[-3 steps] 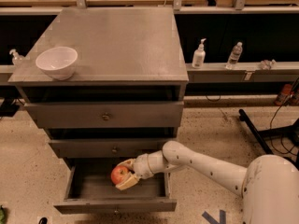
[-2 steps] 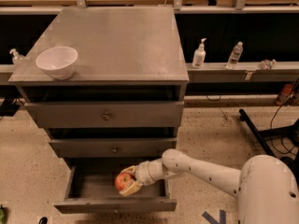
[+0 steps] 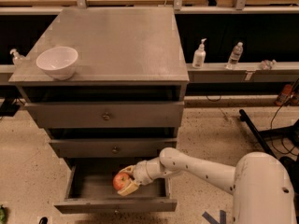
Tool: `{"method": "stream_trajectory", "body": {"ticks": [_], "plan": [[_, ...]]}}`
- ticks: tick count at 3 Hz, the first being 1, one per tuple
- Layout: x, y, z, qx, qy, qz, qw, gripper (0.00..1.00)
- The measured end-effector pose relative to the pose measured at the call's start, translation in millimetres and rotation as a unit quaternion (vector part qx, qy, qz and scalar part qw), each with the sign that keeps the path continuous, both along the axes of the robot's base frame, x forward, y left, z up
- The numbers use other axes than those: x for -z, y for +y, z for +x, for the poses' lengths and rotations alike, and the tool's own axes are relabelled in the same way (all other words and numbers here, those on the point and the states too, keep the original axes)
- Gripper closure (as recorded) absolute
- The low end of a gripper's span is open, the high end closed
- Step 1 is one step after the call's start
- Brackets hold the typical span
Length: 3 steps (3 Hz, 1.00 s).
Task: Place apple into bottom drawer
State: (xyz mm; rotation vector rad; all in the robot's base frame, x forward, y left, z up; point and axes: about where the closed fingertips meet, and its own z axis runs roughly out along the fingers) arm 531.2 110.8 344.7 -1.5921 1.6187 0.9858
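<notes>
Camera view | apple (image 3: 120, 181) gripped in claw (image 3: 127, 181) | inside bottom drawer (image 3: 117, 204)

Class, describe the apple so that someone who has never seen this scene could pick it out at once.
Start at the grey cabinet and go down to its bottom drawer, the only one pulled open. There the gripper holds the apple: small, round, red with a yellowish patch, the one coloured thing against grey metal, unlike the white bowl on top.
</notes>
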Motion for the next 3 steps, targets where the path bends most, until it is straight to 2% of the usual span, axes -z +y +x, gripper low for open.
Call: {"method": "stream_trajectory", "body": {"ticks": [1, 2, 3], "plan": [[38.5, -13.1, 5.9, 0.044, 0.027, -0.021, 0.9984, 1.00], [82.9, -34.8, 19.4, 0.122, 0.034, -0.044, 0.9910, 1.00], [118.4, -56.3, 32.8, 0.199, 0.018, -0.055, 0.9784, 1.00]]}}
